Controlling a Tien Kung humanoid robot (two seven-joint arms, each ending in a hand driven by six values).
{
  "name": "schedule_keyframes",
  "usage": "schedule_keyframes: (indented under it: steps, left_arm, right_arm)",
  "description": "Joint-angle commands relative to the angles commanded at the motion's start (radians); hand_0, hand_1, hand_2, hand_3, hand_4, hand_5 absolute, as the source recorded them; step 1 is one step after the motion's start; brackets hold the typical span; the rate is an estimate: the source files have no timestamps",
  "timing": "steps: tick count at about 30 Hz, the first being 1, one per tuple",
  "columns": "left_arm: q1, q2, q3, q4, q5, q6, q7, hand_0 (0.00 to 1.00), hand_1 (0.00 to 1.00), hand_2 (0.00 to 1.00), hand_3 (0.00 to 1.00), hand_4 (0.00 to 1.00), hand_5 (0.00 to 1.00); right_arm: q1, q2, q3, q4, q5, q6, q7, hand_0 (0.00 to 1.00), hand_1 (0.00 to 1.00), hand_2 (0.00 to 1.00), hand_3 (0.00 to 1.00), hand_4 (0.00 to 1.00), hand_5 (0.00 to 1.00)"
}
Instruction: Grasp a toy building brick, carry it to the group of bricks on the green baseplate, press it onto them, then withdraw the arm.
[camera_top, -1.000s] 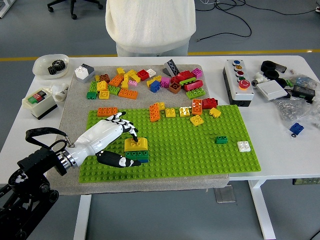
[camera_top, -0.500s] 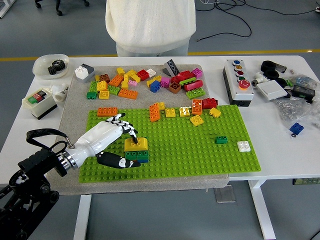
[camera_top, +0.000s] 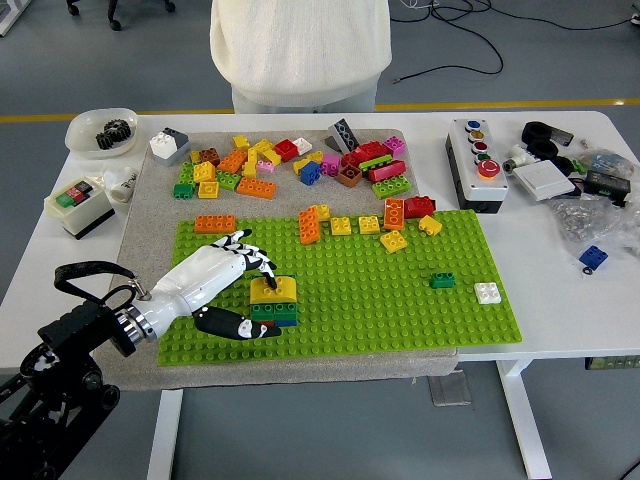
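Head view: the left robot hand (camera_top: 243, 290) has fingers on top of the yellow brick (camera_top: 272, 290) and thumb low beside the stack, not pinching it. The brick sits on the green and blue bricks (camera_top: 273, 313) on the green baseplate (camera_top: 400, 290). My guess: pulling away sloppily drags it off.

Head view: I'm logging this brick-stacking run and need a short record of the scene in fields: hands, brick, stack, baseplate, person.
left hand: over the baseplate's near left part, fingertips on top of the yellow brick, thumb low beside the stack
right hand: not in view
yellow brick: sits on top of the stack
stack: green and blue bricks on the baseplate
green baseplate: on a grey mat, loose bricks along its far edge
person: stands at the far side, hands not visible
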Motion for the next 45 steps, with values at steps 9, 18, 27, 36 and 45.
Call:
schedule_keyframes:
  steps: [9, 18, 27, 36, 45]
  left_arm:
    - [-0.004, -0.005, 0.002, 0.013, -0.005, 0.003, 0.001, 0.998, 0.835, 0.747, 0.547, 0.998, 0.593]
    - [-0.013, -0.008, 0.007, 0.029, -0.009, 0.005, 0.001, 0.998, 0.834, 0.746, 0.547, 0.998, 0.591]
    - [-0.014, -0.009, 0.011, 0.042, -0.005, 0.003, 0.004, 0.998, 0.835, 0.746, 0.547, 0.998, 0.587]
    - [-0.012, -0.008, 0.014, 0.047, 0.000, -0.005, 0.007, 0.998, 0.836, 0.746, 0.548, 0.998, 0.588]
    - [-0.003, 0.003, -0.029, -0.020, -0.057, -0.018, 0.010, 0.998, 0.834, 0.739, 0.547, 0.998, 0.586]
  right_arm:
    - [0.000, 0.000, -0.001, 0.000, 0.000, 0.000, 0.000, 0.748, 0.642, 0.716, 0.624, 0.889, 0.489]
    - [0.001, 0.000, 0.000, 0.000, 0.000, 0.000, -0.001, 0.748, 0.644, 0.716, 0.626, 0.889, 0.488]
    - [0.002, 0.000, 0.002, 0.000, 0.000, 0.000, -0.001, 0.748, 0.644, 0.716, 0.630, 0.890, 0.490]
    - [0.001, -0.001, 0.003, 0.000, 0.000, -0.001, -0.001, 0.748, 0.644, 0.716, 0.630, 0.889, 0.489]
    - [0.001, -0.001, 0.007, 0.000, 0.000, -0.001, -0.002, 0.748, 0.644, 0.716, 0.629, 0.889, 0.489]
